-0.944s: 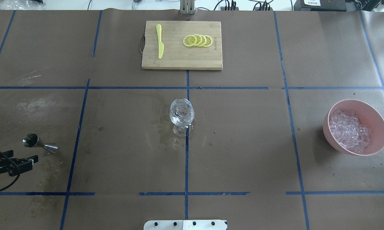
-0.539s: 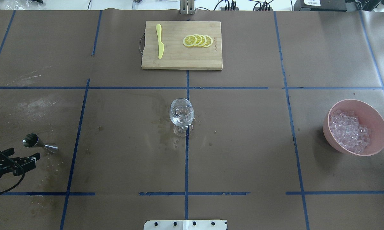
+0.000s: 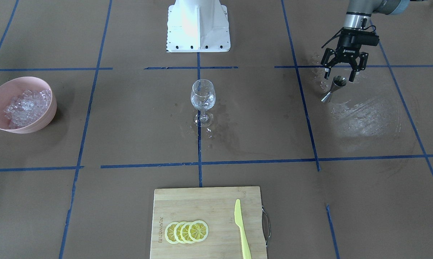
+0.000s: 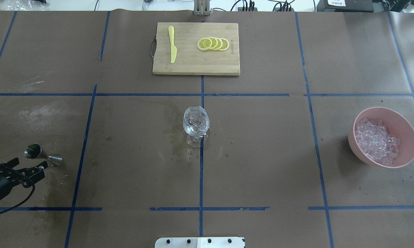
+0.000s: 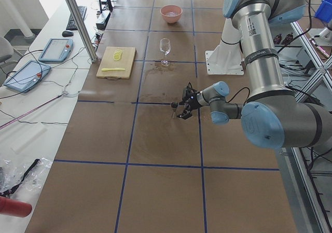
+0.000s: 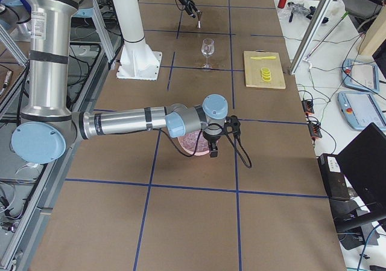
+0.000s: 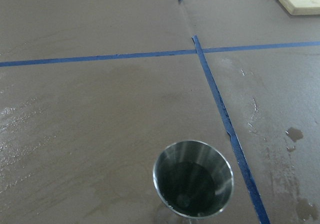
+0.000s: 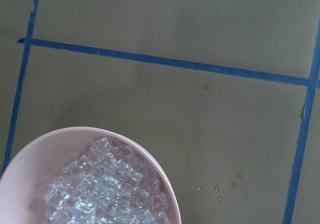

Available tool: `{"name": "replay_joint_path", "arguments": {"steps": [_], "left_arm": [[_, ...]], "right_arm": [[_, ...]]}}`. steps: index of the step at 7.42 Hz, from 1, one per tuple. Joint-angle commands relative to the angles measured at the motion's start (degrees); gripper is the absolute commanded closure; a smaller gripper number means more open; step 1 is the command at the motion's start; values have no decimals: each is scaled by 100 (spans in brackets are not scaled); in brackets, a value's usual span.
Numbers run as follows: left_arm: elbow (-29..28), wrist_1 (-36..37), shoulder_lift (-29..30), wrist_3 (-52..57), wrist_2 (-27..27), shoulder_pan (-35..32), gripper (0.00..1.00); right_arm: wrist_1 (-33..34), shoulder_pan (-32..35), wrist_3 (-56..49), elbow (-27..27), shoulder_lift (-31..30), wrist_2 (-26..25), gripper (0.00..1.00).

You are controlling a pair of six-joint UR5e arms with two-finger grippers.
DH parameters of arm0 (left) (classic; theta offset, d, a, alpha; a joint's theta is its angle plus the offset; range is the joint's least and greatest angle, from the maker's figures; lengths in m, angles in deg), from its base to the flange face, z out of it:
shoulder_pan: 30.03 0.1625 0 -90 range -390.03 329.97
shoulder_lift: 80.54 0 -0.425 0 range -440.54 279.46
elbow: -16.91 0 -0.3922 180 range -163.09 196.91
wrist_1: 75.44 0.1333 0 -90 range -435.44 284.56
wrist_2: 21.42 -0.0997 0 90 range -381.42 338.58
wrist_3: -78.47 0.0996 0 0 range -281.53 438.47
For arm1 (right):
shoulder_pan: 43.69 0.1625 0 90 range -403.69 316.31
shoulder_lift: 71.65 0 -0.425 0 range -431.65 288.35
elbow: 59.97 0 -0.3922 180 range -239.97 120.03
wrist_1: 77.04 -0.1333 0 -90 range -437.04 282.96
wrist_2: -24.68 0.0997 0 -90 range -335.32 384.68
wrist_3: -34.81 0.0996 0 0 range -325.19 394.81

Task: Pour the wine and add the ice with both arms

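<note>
A clear stemmed glass (image 4: 195,122) with some clear ice in it stands at the table's middle, also in the front view (image 3: 203,95). The ice (image 4: 377,142) fills a pink bowl (image 4: 410,136) at the right, and shows in the right wrist view (image 8: 100,196). A steel jigger (image 4: 41,155) stands at the left. My left gripper (image 4: 30,163) is open, its fingertips just short of the jigger (image 3: 333,88), apart from it. The left wrist view looks down into the jigger's cup (image 7: 192,179). My right gripper (image 6: 212,147) hovers by the bowl; I cannot tell if it is open.
A wooden cutting board (image 4: 195,67) at the far middle carries lemon slices (image 4: 213,43) and a yellow knife (image 4: 172,44). Wet patches (image 3: 364,115) lie around the glass foot (image 4: 179,148) and by the jigger. The white robot base (image 3: 198,25) stands at the near edge.
My left gripper has shifted slightly forward toward the jigger and stayed open. The glass, jigger and bowl have not moved.
</note>
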Motion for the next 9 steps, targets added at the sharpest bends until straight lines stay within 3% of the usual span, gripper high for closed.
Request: {"name": "replay_joint_path", "arguments": {"steps": [1, 9], "left_arm": [[-217, 52, 200, -301, -542, 150, 1], [-867, 60, 674, -495, -1658, 432, 1]], "right_arm": [[0, 0, 0, 0, -2, -9, 0], [0, 0, 0, 26, -20, 0, 0]]}}
